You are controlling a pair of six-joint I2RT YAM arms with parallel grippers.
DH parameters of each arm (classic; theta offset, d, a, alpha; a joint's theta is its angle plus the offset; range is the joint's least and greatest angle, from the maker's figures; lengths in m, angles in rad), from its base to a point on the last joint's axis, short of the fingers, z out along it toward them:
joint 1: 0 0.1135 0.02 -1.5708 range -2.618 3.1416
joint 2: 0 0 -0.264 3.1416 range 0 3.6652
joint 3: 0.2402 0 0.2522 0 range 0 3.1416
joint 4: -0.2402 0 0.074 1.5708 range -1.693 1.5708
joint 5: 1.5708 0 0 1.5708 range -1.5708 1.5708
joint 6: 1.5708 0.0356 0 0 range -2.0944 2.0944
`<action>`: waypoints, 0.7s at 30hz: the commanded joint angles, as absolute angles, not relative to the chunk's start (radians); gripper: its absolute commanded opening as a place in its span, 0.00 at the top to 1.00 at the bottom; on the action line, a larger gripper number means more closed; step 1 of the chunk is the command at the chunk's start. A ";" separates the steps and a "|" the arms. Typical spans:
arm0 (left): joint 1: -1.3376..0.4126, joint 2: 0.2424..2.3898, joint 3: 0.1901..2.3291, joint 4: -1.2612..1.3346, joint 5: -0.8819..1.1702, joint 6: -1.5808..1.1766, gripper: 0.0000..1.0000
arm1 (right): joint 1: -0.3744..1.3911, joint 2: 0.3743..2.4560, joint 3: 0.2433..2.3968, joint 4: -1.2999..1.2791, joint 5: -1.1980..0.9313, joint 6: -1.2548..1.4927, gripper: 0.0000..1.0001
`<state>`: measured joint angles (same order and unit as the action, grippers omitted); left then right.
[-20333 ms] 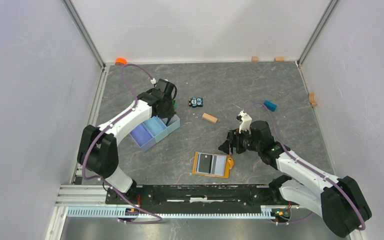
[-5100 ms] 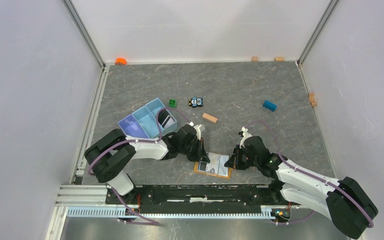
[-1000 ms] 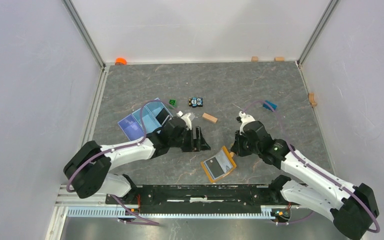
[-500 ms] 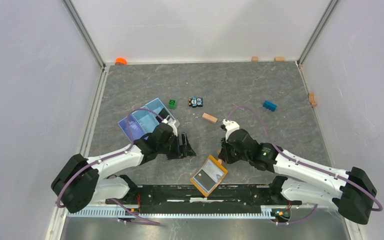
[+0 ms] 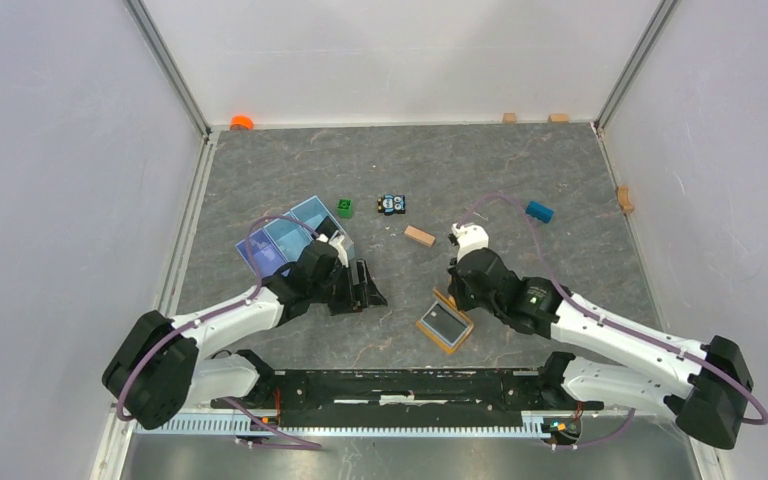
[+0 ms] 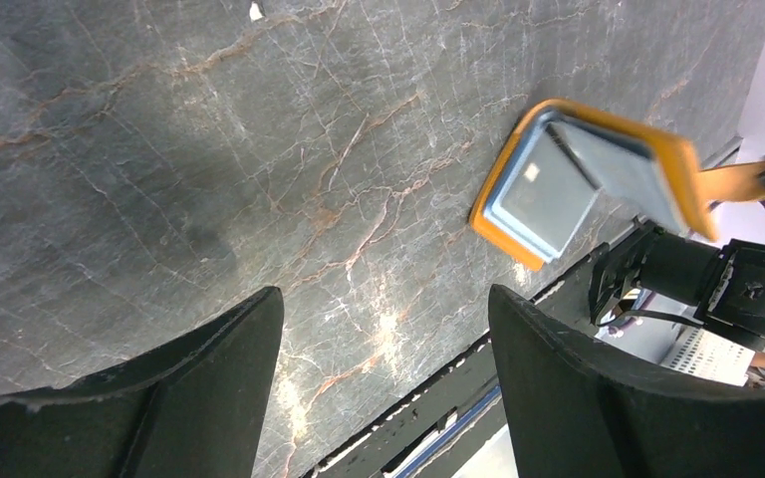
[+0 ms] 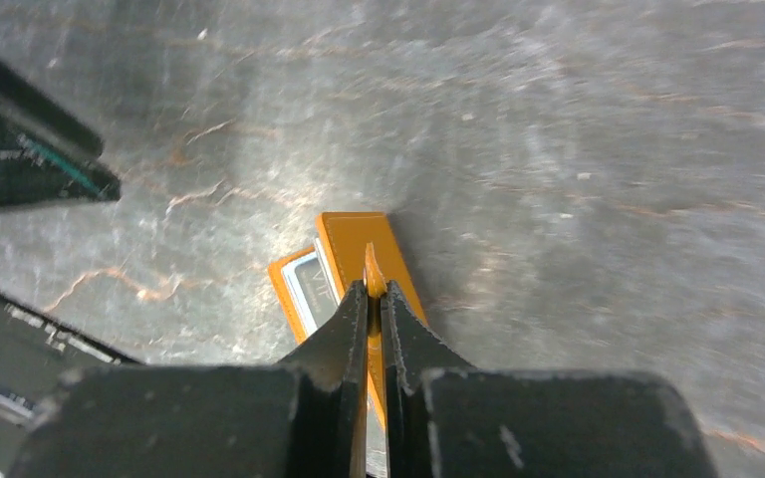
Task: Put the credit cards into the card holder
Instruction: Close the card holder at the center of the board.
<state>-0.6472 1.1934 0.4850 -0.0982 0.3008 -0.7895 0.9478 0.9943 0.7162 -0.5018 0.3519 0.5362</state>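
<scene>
Orange card holder [image 7: 359, 244] lies half folded near the front edge, right of centre, with one cover raised. A pale credit card [image 6: 543, 189] appears to be tucked inside. The right gripper [image 7: 372, 289] has its fingers pinched tight on the cover's thin edge, its arm reaching in low from the right with the wrist tipped down. I judge the step to be folding the holder shut; the next move calls for lowering that cover flat, then letting go. Just left, the left gripper [image 5: 368, 288] hovers low, jaws spread wide and empty, its arm stretched in from the left. Beyond it sits the blue tray [image 5: 280, 240]; whether another card waits there I cannot tell.
</scene>
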 commanded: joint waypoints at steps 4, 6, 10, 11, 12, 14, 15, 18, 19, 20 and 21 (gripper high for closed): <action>-0.641 1.202 0.491 -0.040 0.346 -0.759 0.18 | 0.977 1.033 0.541 -0.240 0.051 0.545 1.00; -0.641 1.207 0.487 -0.031 0.353 -0.764 0.18 | 0.997 1.050 0.524 -0.218 0.035 0.553 0.96; -0.641 1.217 0.472 -0.004 0.371 -0.778 0.18 | 1.023 1.077 0.533 -0.208 0.007 0.552 0.80; -0.641 1.217 0.468 -0.005 0.374 -0.784 0.18 | 1.023 1.074 0.537 -0.206 0.003 0.545 0.71; -0.641 1.215 0.464 0.026 0.378 -0.789 0.18 | 1.023 1.069 0.547 -0.206 0.003 0.536 0.63; -0.641 1.217 0.466 0.035 0.383 -0.797 0.18 | 1.023 1.056 0.583 -0.220 0.003 0.517 0.48; -0.643 1.220 0.468 0.040 0.386 -0.801 0.18 | 1.023 1.046 0.609 -0.236 0.003 0.502 0.43; -0.652 1.227 0.477 0.063 0.390 -0.824 0.19 | 1.020 1.028 0.696 -0.328 0.031 0.447 0.33; -0.658 1.228 0.477 0.072 0.386 -0.834 0.19 | 1.018 1.023 0.729 -0.368 0.060 0.427 0.32; -0.665 1.226 0.479 0.079 0.381 -0.842 0.20 | 1.012 1.015 0.758 -0.399 0.082 0.415 0.30; -0.675 1.227 0.482 0.082 0.374 -0.850 0.20 | 1.002 1.005 0.777 -0.423 0.096 0.396 0.29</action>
